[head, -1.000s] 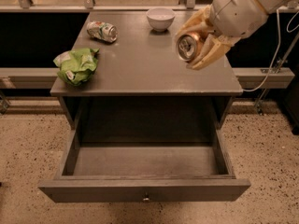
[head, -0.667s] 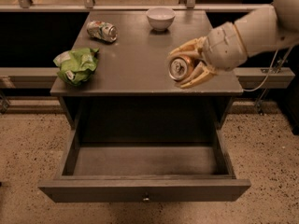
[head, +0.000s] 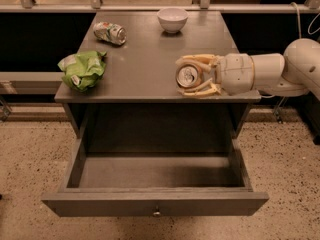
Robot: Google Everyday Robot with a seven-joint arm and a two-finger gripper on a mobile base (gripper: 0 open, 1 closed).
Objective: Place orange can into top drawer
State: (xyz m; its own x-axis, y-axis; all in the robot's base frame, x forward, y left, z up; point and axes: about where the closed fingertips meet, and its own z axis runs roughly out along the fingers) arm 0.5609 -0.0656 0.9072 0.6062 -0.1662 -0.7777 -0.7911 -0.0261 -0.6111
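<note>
My gripper reaches in from the right, above the front right part of the cabinet top. It is shut on the orange can, which lies on its side with its silver pull-tab top facing the camera. The top drawer is pulled wide open below, and I see nothing in it. Its flat grey front panel has a small round knob. The can is held over the cabinet's front edge, behind and above the drawer's opening.
On the grey cabinet top lie a white-and-green can at the back left, a white bowl at the back middle and a green crumpled bag at the left edge. Speckled floor surrounds the cabinet.
The gripper with the orange can has moved left and down, toward the cabinet's front edge. The drawer and the other objects have not moved.
</note>
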